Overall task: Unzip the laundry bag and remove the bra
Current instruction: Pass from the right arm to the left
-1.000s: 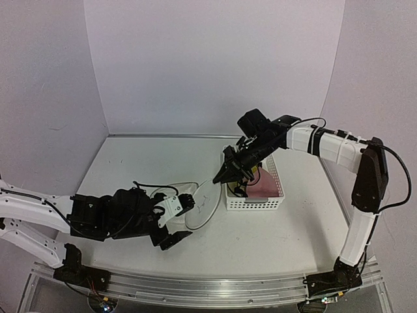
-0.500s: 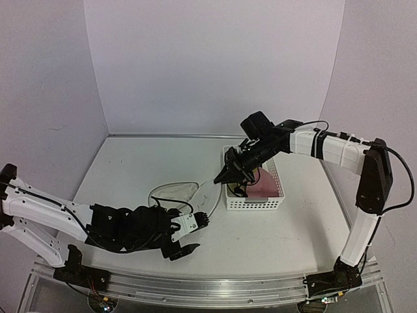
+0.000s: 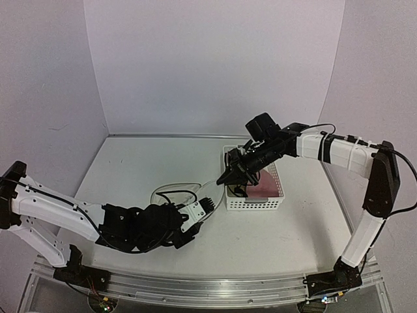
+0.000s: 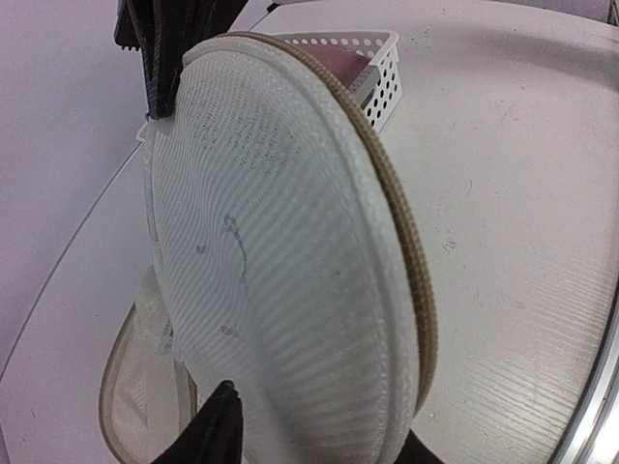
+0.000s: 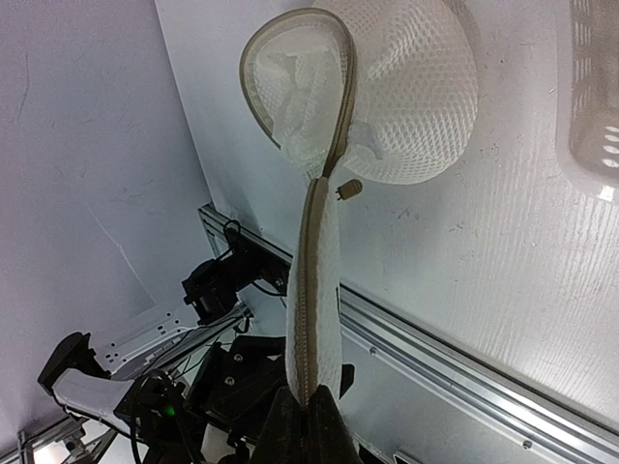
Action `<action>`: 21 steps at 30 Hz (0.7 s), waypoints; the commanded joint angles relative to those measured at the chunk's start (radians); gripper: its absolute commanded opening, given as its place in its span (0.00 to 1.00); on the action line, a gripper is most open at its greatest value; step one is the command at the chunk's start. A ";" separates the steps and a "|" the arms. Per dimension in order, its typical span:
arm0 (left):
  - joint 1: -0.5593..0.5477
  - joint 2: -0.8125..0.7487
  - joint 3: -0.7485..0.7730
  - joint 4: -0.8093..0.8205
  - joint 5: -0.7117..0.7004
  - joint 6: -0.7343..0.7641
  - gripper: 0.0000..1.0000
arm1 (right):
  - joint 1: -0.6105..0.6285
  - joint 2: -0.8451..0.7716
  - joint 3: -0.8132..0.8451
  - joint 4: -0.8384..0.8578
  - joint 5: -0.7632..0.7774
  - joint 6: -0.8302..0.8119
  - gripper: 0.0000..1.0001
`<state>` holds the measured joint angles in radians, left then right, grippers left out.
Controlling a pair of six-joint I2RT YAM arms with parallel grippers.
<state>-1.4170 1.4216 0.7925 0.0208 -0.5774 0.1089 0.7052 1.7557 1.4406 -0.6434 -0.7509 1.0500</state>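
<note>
Left arm has moved. A second ago its wrist sat over the laundry bag (image 3: 171,194). Half a second ago it had pulled off toward the near edge of the table (image 3: 130,163) with fingers spread. Now the left fingers (image 3: 199,210) are back at the bag's near-right side. In the left wrist view, dark fingertips stand apart on either side of the lower edge of the lid (image 4: 280,251). They are spread, not clamped on anything as far as shows.

The right fingers (image 5: 308,422) have the same hold as before: pinched tight on the lid's zipper rim, keeping the lid up on edge above the bag. They have drifted only slightly toward the basket (image 3: 255,203).

The bag lies on the table just beside the basket's left side, with the zipper run round and the mouth gaping. The right wrist view shows only white mesh inside, with the zipper pull (image 5: 349,188) hanging near where lid meets bag. The bra (image 3: 266,181) shows as pink fabric lying in the basket, under the right wrist. Its straps are too small to make out.

Judgement: the unzip is done and the bra looks already out. The left arm's return reads as a re-approach to take the lid or steady the bag. Probably only release and retreat remain.
</note>
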 commanded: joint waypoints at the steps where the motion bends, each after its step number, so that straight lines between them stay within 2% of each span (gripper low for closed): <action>1: -0.002 -0.003 0.047 0.051 -0.051 0.000 0.30 | -0.005 -0.068 -0.020 0.067 -0.013 0.014 0.00; 7: -0.002 -0.011 0.058 0.040 -0.052 -0.013 0.01 | -0.004 -0.080 -0.045 0.085 -0.011 0.019 0.00; 9: -0.002 -0.015 0.058 0.035 -0.051 -0.016 0.00 | -0.004 -0.085 -0.054 0.092 -0.009 0.021 0.02; 12: -0.002 -0.023 0.060 0.027 -0.055 -0.017 0.00 | -0.004 -0.095 -0.059 0.096 -0.006 0.020 0.17; 16: -0.001 -0.034 0.069 -0.008 -0.066 -0.017 0.00 | -0.008 -0.113 -0.066 0.099 0.006 0.007 0.32; 21: 0.000 -0.048 0.072 -0.015 -0.073 -0.022 0.00 | -0.031 -0.155 -0.089 0.111 0.039 -0.027 0.38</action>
<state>-1.4193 1.4200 0.8043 0.0006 -0.6247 0.1032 0.6937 1.6810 1.3579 -0.5880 -0.7391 1.0615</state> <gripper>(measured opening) 0.031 0.369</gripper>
